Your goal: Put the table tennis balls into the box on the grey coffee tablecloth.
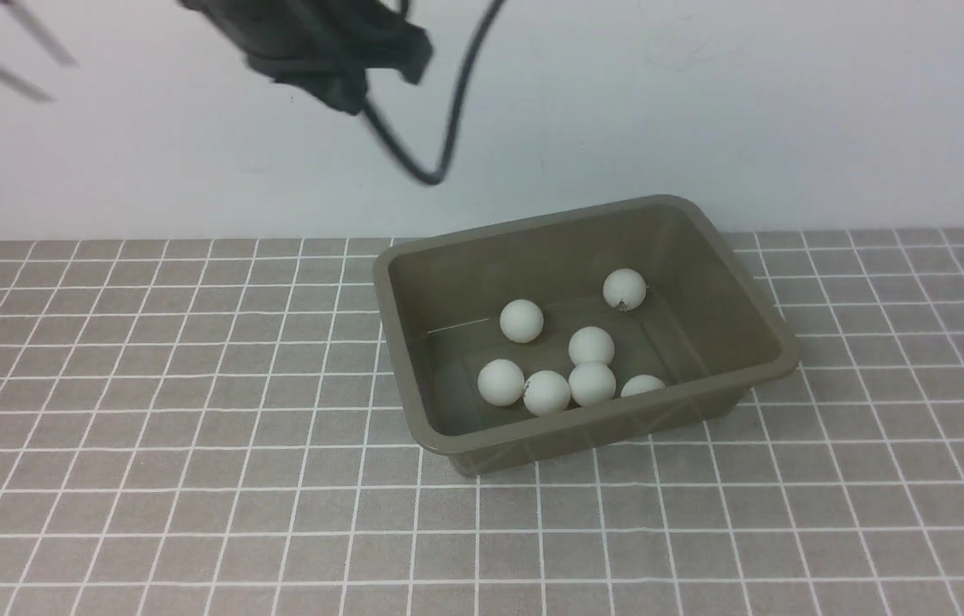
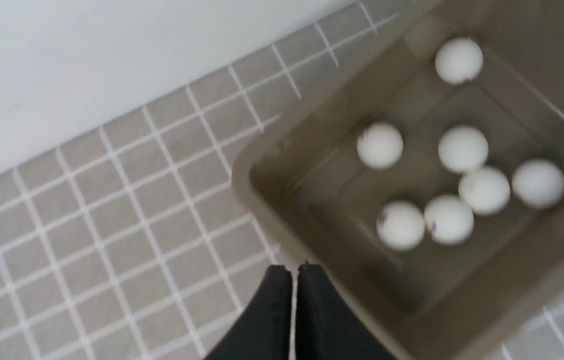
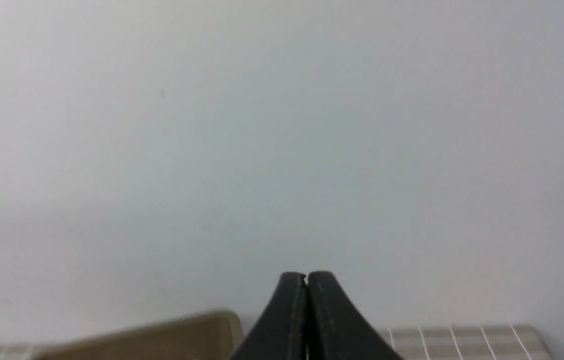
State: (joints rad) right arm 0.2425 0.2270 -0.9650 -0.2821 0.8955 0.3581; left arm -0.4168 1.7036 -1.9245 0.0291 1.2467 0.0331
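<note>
While my left gripper [image 2: 294, 271] is hovering pinched together and empty, up beside the box [image 1: 430, 282], the balls [image 1: 591, 346] are lying inside the box, all seven I think.

Your front camera sits between the two arms and looks forward and down. It stands back, so you see the whole olive-brown plastic box with rounded corners [image 1: 584, 428] on the grey cloth with thin white squares [image 1: 148, 428]. Your left wrist camera looks down past the left gripper [image 2: 294, 270], much nearer, onto that same box and cloth. Your right wrist camera looks past the right gripper [image 3: 306, 276] at the plain pale wall [image 3: 282, 125], catching only the box's edge.
</note>
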